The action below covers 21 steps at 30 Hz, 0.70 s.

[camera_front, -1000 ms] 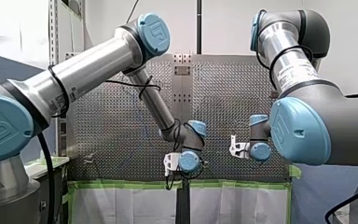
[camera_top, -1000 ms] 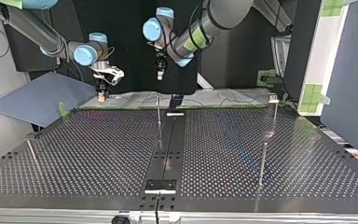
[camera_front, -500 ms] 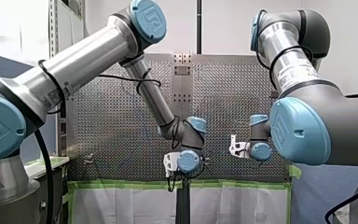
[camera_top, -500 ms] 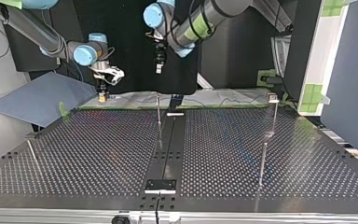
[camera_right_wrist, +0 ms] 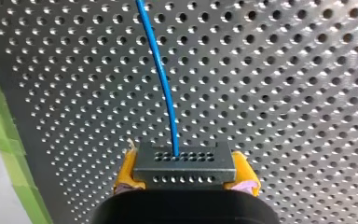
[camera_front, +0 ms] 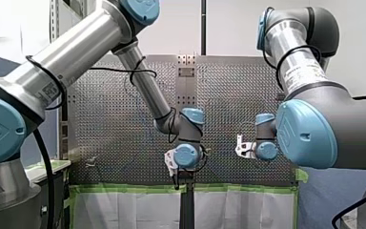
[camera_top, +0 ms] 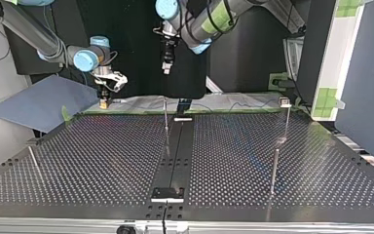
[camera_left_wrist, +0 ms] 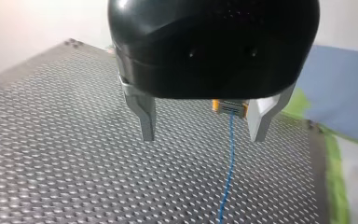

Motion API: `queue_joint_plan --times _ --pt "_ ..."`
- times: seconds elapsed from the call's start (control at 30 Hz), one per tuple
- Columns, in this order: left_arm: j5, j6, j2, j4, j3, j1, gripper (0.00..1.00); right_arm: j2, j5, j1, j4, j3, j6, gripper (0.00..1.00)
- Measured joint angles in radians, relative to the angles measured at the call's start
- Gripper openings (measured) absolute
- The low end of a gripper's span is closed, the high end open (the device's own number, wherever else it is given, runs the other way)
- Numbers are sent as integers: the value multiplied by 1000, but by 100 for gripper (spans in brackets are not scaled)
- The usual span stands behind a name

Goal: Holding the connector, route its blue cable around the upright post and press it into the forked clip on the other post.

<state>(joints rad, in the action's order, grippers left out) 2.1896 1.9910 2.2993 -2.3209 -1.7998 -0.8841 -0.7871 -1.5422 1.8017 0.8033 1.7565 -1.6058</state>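
Connector (camera_right_wrist: pixel 184 163) with one blue cable (camera_right_wrist: pixel 165 88) sits pinched in my right pincer (camera_right_wrist: pixel 185 173), my left pincer (camera_left_wrist: pixel 202 137) spread.

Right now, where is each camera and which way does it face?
Front view: behind the arms, facing over the table; my left arm and right arm show.
Top view: across the table, facing both arms, sides crossed.
Left wrist view: along my open left gripper, onto the table.
Right wrist view: along my right gripper, shut on the connector.
Both wrist views share the blue cable.
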Motion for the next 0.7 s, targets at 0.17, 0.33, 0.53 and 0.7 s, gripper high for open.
queue_joint_plan --times 0.17,0.33,0.53,0.7 --pt "-2 33 -46 42 -45 1 96 -42 -7 5 -43 0 -6 0" --pt "2 39 -74 57 -89 1 96 -89 -2 8 -90 0 -11 0" --pt "3 52 -80 72 -133 3 96 -143 23 9 -121 0 -19 0" --pt "8 82 -80 104 -167 5 96 -183 30 9 -121 1 -23 0"
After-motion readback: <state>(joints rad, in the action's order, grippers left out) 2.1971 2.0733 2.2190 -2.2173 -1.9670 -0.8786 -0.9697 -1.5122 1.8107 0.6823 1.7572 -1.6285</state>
